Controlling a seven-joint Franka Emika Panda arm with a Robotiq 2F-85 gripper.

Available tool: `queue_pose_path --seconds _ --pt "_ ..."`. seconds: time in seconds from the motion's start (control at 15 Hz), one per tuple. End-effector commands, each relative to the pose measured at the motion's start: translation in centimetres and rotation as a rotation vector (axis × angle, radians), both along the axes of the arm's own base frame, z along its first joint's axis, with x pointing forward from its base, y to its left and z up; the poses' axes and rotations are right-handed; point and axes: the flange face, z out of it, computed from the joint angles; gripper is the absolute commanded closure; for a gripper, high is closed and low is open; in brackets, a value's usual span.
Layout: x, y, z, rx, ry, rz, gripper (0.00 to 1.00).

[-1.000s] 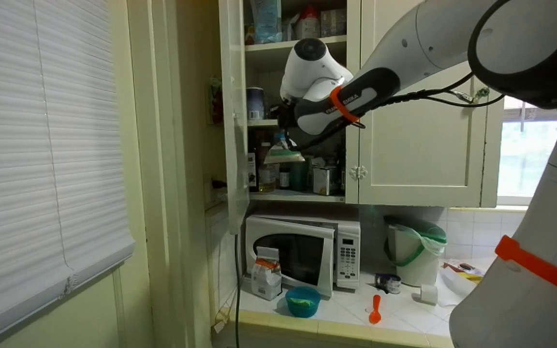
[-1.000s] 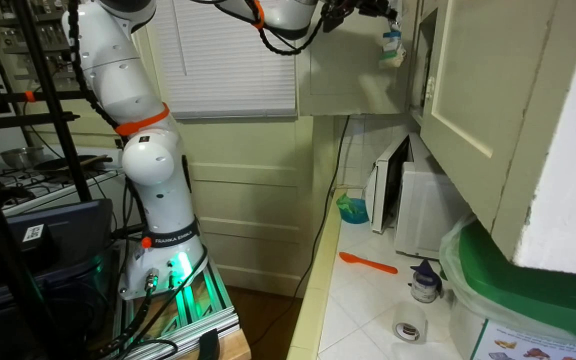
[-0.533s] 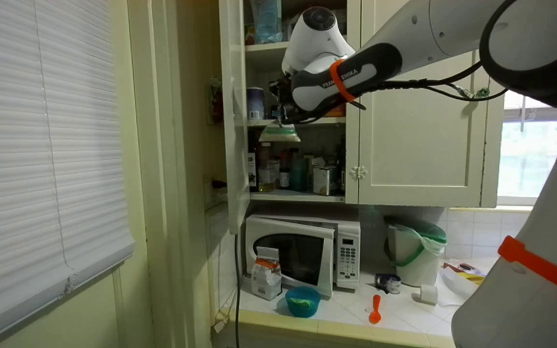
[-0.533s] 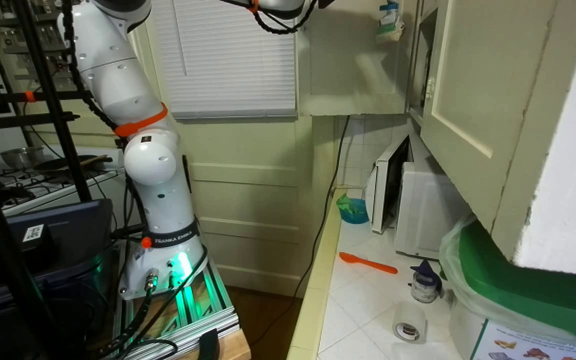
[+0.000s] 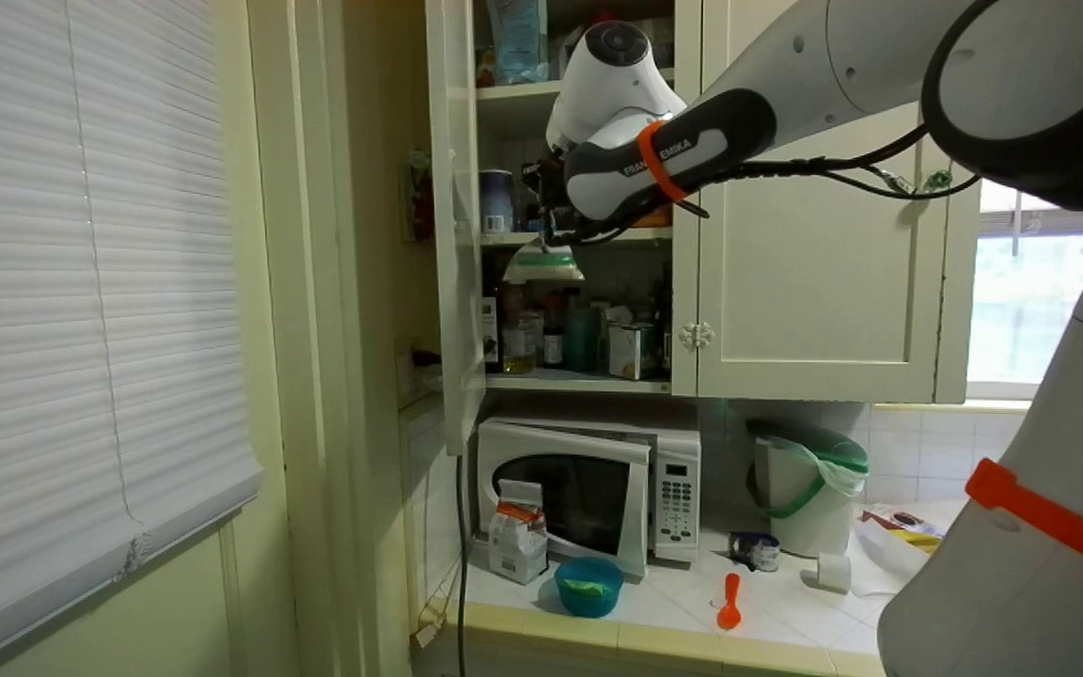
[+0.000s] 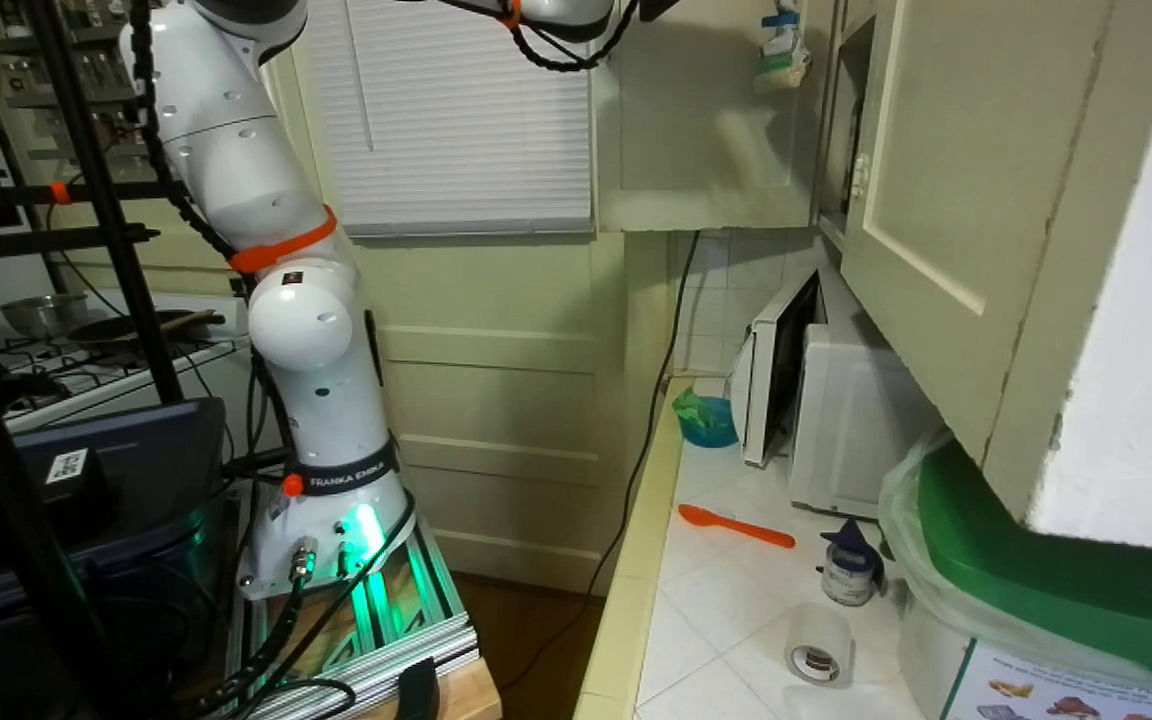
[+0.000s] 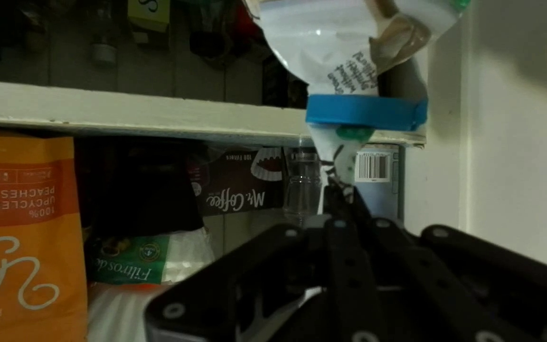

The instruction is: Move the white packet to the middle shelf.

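Note:
The white packet [image 5: 541, 266] hangs down from my gripper [image 5: 547, 235], its lower part banded green. In the wrist view, which stands upside down, the packet [image 7: 321, 47] has a blue clip [image 7: 366, 112] across its neck. My gripper's fingertips [image 7: 344, 190] are shut on the packet's narrow top. In an exterior view the packet also shows [image 6: 782, 62], with the gripper out of frame. The middle shelf [image 5: 645, 235] is a white board; the packet hangs in front of it, its body around and below the board's edge. In the wrist view the clip overlaps the shelf's edge [image 7: 159, 113].
On the middle shelf stand an orange bag [image 7: 22, 237], a dark coffee filter box [image 7: 240, 183], a clear glass jar [image 7: 302, 185] and a blue can [image 5: 496, 202]. The open cupboard door [image 5: 457, 282] is at the left. Bottles [image 5: 518, 338] fill the lowest shelf above the microwave [image 5: 678, 498].
Over the last second my gripper rose with the packet, which went from below the middle shelf's edge to around it. In the last half second it sank slightly. The gripper stayed shut.

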Motion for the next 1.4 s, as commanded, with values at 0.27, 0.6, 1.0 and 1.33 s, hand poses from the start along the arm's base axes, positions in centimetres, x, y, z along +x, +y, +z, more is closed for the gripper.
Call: queue_pose_path --seconds 0.27,0.6,1.0,1.33 --pt "0.0 -0.6 4.8 0.0 -0.106 -0.038 0.99" --pt "1.2 -1.3 7.7 -0.002 -0.158 -0.058 0.99" --pt "2.8 -3.4 10.7 -0.012 -0.237 -0.119 0.99" --pt "5.0 -4.8 11.3 -0.023 -0.216 -0.163 0.99"
